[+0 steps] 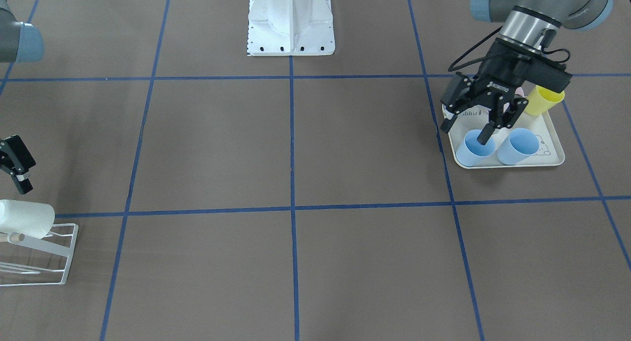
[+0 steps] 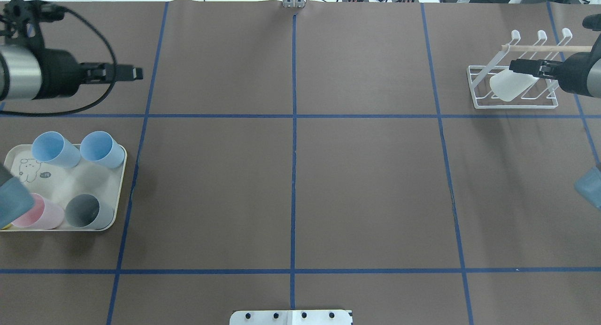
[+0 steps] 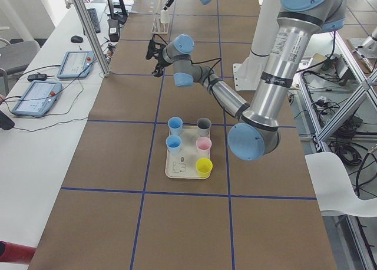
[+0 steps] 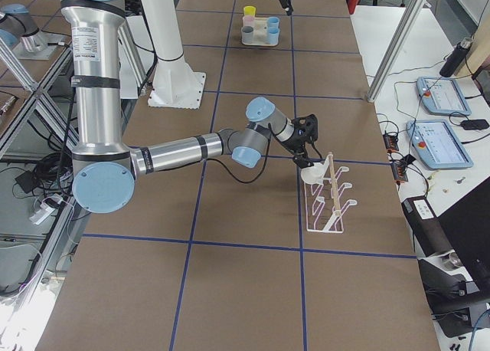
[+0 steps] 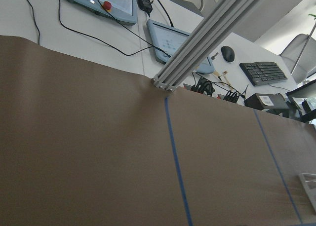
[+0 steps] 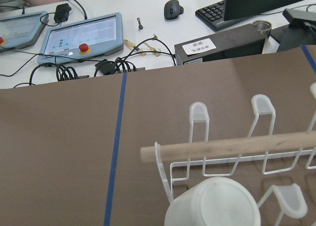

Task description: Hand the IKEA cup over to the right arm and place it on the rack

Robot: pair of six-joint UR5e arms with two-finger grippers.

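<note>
The IKEA cup [image 2: 509, 86], white and translucent, lies tilted on the white wire rack [image 2: 516, 104], under its wooden peg [image 6: 222, 147]. In the right wrist view the cup [image 6: 212, 206] shows its base just below the camera. My right gripper [image 2: 512, 65] hovers right above the cup, open and a little apart from it. Far off, my left gripper [image 1: 466, 131] hangs open and holds nothing, high above the table beside the cream tray [image 2: 119, 184].
On the tray stand two blue cups [image 2: 49, 149] [image 2: 101, 149], a pink one [image 2: 40, 214], a grey one [image 2: 87, 211] and a yellow one [image 1: 542, 100]. The robot base [image 1: 291, 25] sits mid-table. Tablets, cables and a keyboard [image 6: 217, 11] lie beyond the far edge.
</note>
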